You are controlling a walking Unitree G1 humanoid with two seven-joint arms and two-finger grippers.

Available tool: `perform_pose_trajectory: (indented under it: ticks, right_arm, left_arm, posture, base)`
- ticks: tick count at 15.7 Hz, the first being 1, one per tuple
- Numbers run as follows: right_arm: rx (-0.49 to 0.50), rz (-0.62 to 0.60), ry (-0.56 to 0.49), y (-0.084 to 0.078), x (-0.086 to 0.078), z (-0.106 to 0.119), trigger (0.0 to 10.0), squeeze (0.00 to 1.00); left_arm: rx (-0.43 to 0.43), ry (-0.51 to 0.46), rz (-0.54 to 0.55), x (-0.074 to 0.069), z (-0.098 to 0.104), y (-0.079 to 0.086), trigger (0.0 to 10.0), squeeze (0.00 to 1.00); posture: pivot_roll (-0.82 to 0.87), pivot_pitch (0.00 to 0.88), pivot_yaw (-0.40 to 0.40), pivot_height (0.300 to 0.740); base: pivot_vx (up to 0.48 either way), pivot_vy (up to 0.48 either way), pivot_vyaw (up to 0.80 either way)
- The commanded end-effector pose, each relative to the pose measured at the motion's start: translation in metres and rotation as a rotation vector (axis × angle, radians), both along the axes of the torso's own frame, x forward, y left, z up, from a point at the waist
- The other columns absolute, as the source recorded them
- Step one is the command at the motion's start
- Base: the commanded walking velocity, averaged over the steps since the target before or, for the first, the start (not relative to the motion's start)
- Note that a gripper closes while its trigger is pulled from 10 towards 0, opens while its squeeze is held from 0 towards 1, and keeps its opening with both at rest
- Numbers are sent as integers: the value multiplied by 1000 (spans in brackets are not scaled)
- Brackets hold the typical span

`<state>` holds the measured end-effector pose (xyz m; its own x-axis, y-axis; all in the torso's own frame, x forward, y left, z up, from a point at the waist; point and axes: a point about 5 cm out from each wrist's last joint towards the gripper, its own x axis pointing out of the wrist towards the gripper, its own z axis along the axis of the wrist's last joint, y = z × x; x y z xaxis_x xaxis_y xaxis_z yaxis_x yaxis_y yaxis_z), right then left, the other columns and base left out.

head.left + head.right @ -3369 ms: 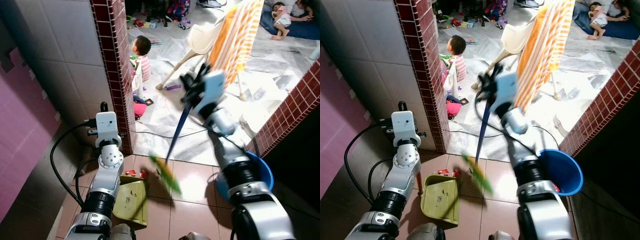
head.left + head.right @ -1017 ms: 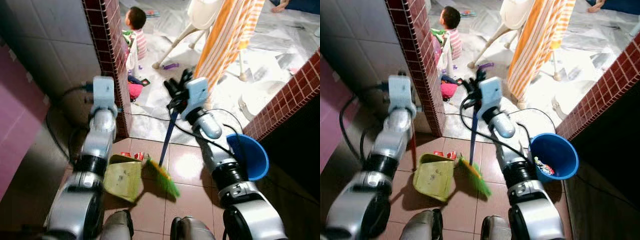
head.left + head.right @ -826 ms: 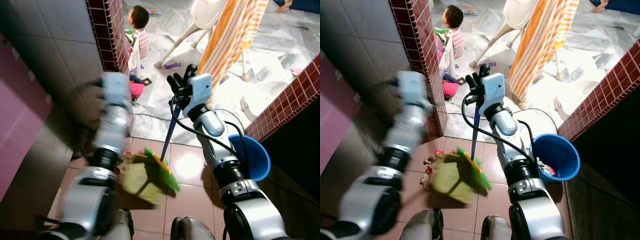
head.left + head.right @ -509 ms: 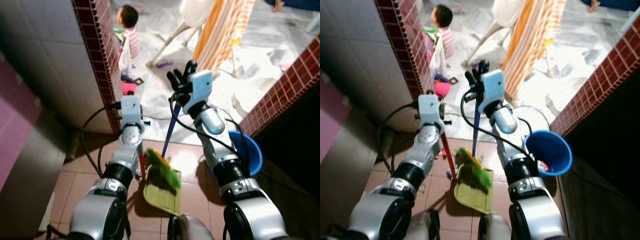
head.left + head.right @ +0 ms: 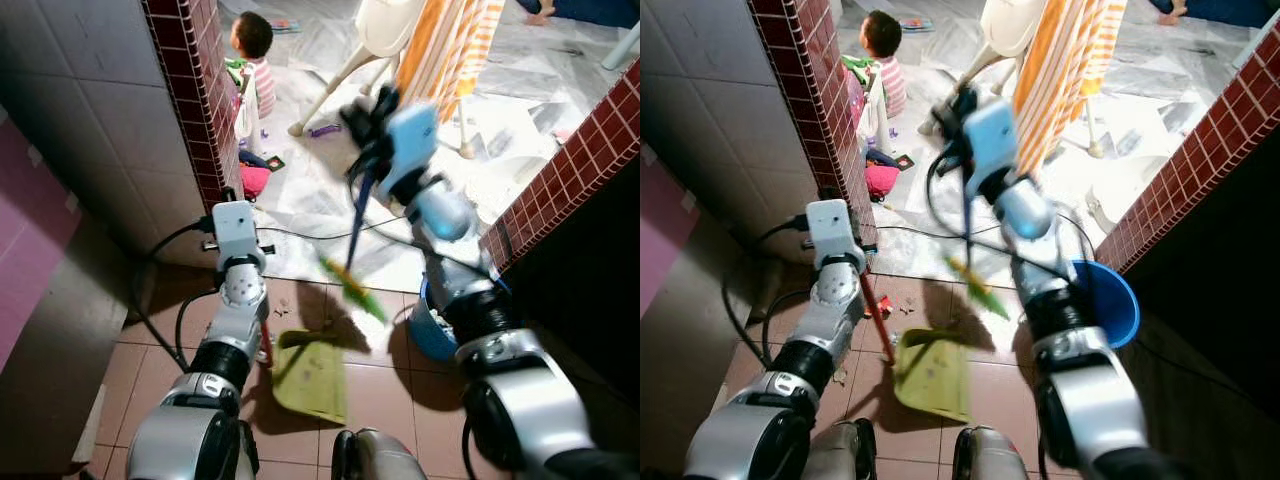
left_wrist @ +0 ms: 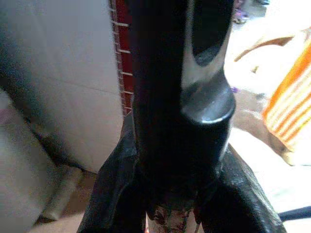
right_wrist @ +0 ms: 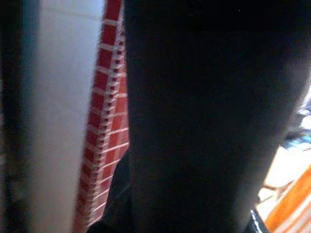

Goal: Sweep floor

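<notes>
R gripper, clamped on broom, has swung it up off dustpan held by L gripper; litter's still on floor.

Brown tiled floor under me, with my green dustpan lying flat on it and small scraps just beside its red handle. Blue bucket stands on the tiles at my right, by the brick wall.
</notes>
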<state>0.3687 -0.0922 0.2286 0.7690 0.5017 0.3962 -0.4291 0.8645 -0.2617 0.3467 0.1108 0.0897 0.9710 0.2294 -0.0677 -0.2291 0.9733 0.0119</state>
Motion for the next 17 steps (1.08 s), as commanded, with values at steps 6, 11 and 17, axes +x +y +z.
perform_pose_trajectory:
  ticks: [6, 11, 17]
  right_arm:
    - [16, -9, -107, 1, 0, 23, 10000, 0]
    - [-35, 149, 250, 37, -17, -77, 10000, 0]
    - [22, 111, 373, 35, -20, -85, 10000, 0]
  left_arm:
    - [98, 88, 35, -11, -22, 11, 10000, 0]
    - [145, 116, 129, -13, -25, 26, 10000, 0]
    - [176, 115, 211, -10, -21, 31, 10000, 0]
  posture:
    - [-49, 178, -52, 740]
    - [-29, 154, -51, 740]
    - [-57, 125, -46, 740]
  base:
    - [0, 0, 0]
    - [0, 0, 0]
    - [0, 0, 0]
